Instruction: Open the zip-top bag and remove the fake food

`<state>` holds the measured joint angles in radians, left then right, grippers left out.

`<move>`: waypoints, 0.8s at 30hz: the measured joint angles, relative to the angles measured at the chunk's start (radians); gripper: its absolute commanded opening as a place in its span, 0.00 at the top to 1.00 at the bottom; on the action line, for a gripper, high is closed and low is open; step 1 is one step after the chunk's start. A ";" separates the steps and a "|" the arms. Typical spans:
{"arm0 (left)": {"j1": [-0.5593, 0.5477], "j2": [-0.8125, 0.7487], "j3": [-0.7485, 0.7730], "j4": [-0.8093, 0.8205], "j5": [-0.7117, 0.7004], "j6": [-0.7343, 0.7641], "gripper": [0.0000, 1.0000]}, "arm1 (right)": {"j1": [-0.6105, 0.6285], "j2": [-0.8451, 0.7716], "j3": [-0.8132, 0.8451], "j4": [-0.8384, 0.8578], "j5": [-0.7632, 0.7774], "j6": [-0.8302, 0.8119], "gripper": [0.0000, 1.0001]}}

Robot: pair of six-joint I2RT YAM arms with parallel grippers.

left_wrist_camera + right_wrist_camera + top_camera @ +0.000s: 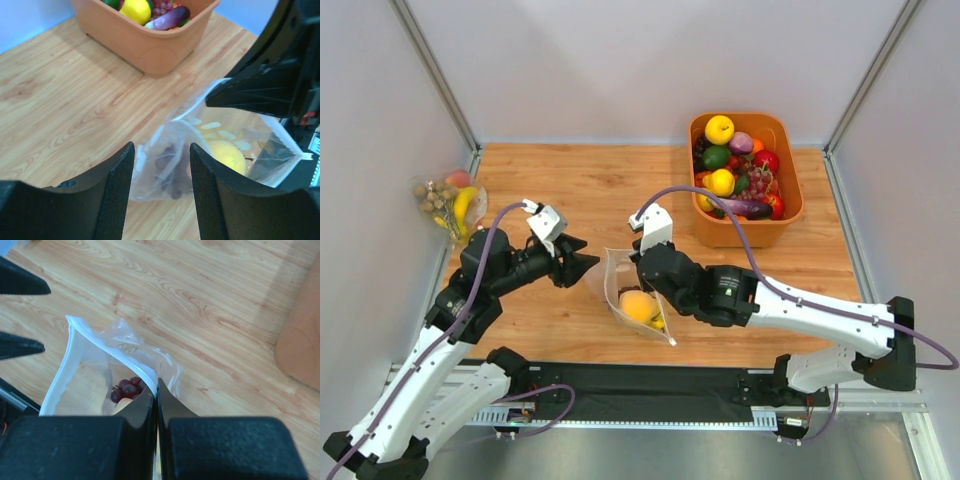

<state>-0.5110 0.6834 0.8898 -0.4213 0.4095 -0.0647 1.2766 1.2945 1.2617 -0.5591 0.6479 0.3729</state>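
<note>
Zip-top bag [616, 281] sits about mid-desk, close to the near edge, and it's thin, clear, crinkly film with pale oval spots printed on the side. My right gripper [156, 383] is clamped tight on one lip of the mouth, both black fingers pressed flat together with the plastic between them. The white zip strip curls away from that pinch in a wide loop, so the mouth gapes. My left gripper [161, 147] is part open with nothing between its ribbed pads, poised just beside the bag's side toward the left edge, not touching it. Inside I see the fake food: a smooth round orange-yellow fruit [638, 305], a small yellow fruit [658, 323] tucked beside it, and a knobbly bunch of dark grapes [126, 388] low in the pouch. The free end of the open mouth is the corner nearest the near edge. Bare wood desk [570, 180] lies open toward the far edge and the left. The orange plastic bin [790, 215] full of fruit sits at the far right corner, well apart; a second clear bag [450, 200] lies at the left edge.
</note>
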 measured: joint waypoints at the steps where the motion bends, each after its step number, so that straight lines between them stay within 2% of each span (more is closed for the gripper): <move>1: 0.000 -0.002 -0.003 0.005 0.004 -0.006 0.45 | 0.000 0.017 0.016 -0.004 0.009 0.001 1.00; 10: 0.000 0.129 -0.004 0.025 0.138 -0.061 0.40 | -0.007 0.111 0.061 -0.006 0.035 0.004 1.00; 20: 0.000 0.226 0.019 -0.032 0.166 -0.072 0.41 | -0.044 0.111 0.063 -0.006 0.057 0.020 1.00; 23: 0.000 0.260 0.029 -0.050 0.176 -0.073 0.57 | -0.053 0.111 0.064 -0.005 0.061 0.023 1.00; 24: 0.000 0.272 0.034 -0.061 0.182 -0.073 0.80 | -0.056 0.111 0.063 -0.004 0.063 0.023 1.00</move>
<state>-0.5110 0.9554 0.9234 -0.4820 0.5915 -0.1375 1.2201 1.4059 1.3251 -0.5632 0.7105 0.3962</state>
